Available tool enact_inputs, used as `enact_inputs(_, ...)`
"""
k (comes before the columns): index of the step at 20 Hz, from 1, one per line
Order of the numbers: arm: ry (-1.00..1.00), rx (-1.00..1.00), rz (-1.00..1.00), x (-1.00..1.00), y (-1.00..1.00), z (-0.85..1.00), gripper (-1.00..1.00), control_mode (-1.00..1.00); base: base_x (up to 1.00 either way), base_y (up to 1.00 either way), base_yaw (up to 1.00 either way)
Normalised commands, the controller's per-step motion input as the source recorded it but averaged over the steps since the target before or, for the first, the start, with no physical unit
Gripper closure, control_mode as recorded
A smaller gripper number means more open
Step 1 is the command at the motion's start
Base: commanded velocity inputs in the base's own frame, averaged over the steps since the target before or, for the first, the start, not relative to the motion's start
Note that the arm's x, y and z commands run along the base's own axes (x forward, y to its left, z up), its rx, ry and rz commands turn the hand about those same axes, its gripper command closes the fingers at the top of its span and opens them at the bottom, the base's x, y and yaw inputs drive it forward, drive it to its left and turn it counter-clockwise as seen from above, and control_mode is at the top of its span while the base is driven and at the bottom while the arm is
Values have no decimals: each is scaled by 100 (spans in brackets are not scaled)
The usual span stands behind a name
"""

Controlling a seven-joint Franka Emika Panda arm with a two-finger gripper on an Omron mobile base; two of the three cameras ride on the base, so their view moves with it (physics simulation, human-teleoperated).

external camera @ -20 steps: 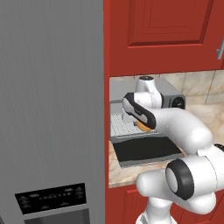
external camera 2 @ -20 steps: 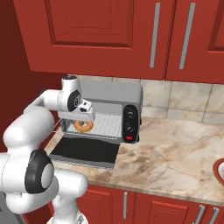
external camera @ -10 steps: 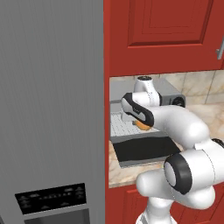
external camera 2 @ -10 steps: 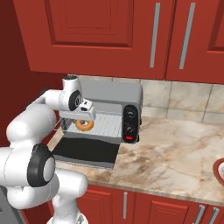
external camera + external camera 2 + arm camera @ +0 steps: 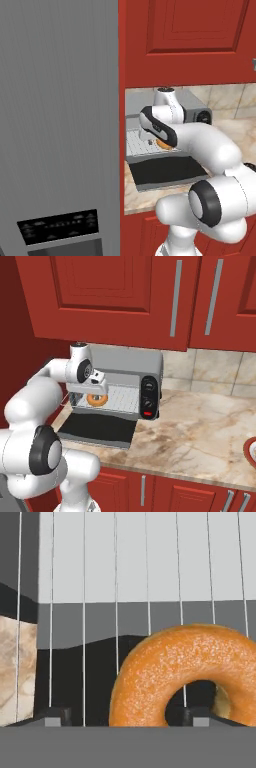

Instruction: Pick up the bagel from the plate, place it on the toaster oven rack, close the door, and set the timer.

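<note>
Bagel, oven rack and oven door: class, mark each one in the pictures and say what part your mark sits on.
bagel (image 5: 165, 667), hand view, upper left of its ring.
toaster oven rack (image 5: 121, 398), right base view, bare wire grid right of the bagel.
door (image 5: 100, 429), right base view, middle of its dark glass panel.

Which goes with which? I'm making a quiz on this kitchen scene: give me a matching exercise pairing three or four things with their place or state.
Things:
1. bagel
2. door
3. gripper
4. toaster oven rack

States:
a. folded down flat, open
b. silver wire grid inside the grey oven
c. lying on the wires, released
d. jaws apart, just above the bagel

Pairs: 1-c, 2-a, 3-d, 4-b
</note>
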Motion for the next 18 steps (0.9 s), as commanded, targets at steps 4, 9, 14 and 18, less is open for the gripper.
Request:
enact_inputs(4,-15,0,0,-48,0,60,-100,-100,0,0,0)
enact_inputs(9,-19,0,0,-50,13,81,-100,-100,0,0,0)
enact_inputs(14,-8,0,0,-6,13,53,-100,-100,0,0,0)
enact_inputs(18,-3,0,0,-47,0,16,-100,-100,0,0,0)
